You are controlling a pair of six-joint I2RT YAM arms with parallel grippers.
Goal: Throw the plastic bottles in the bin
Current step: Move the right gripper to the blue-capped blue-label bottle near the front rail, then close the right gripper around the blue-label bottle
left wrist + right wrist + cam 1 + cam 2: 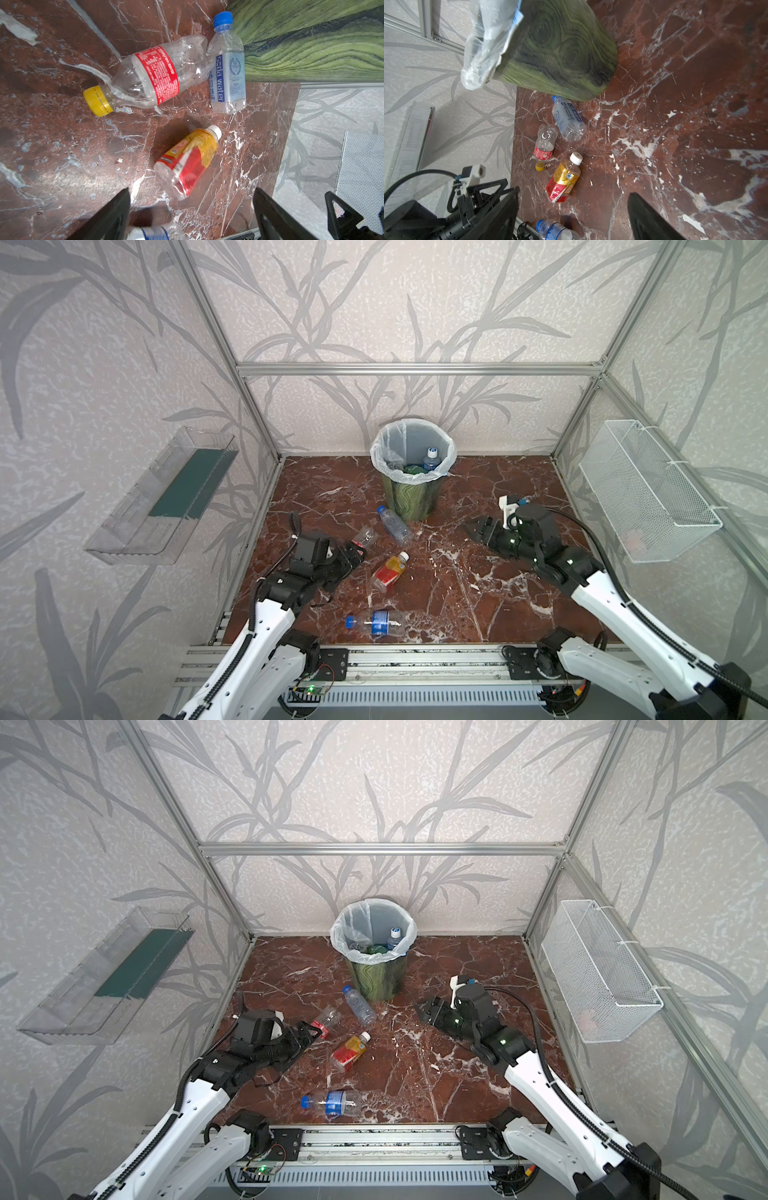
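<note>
Though wide open, left gripper (359, 551) empty.

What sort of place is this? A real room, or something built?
Probably a lab test booth dressed as a room: wallpapered panels in a bare aluminium frame, a marble-look floor, and two robot arms mounted on a metal rail at its front edge.

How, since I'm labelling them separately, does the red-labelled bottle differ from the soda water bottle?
The red-labelled bottle has a yellow cap and a red label; the soda water bottle has a blue cap and a blue-and-white label. The red-labelled bottle is crumpled, the soda water bottle nearly smooth. Both are clear and lie on their sides.
</note>
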